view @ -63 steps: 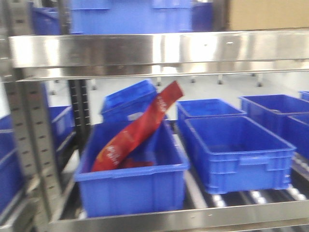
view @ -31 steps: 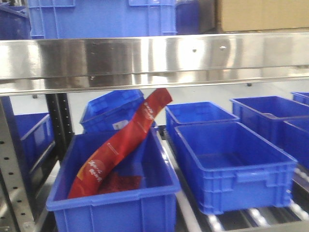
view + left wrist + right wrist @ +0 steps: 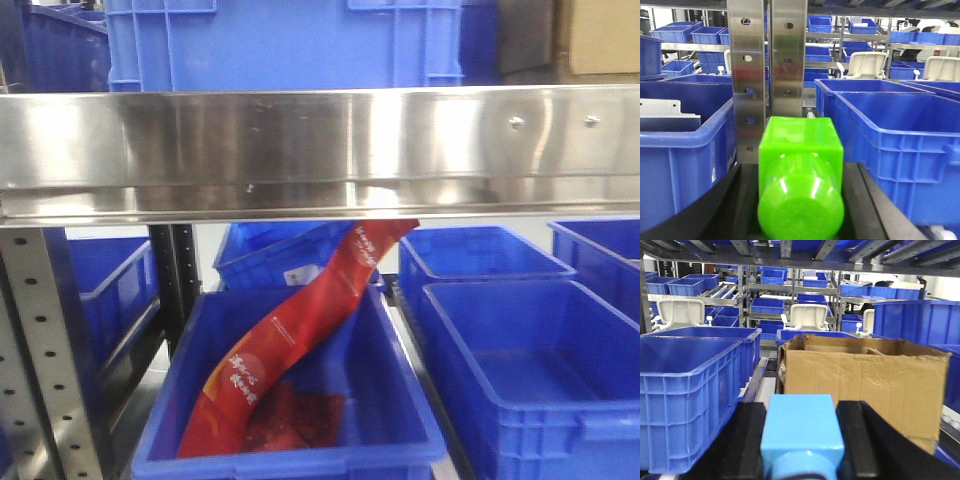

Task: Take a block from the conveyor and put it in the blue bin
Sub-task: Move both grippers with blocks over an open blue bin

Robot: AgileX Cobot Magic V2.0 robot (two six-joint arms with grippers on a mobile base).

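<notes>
I grip a green block in the left gripper, a light-blue block in the right gripper. Binning remains, with a blue bin just ahead.

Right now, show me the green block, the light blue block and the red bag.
green block point(image 3: 801, 137): left wrist view, upper face.
light blue block point(image 3: 801, 422): right wrist view, top face.
red bag point(image 3: 300, 335): front view, middle.

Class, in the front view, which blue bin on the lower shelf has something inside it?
The near bin left of centre: a long red packet leans inside it. The bin to its right is bare inside.
</notes>
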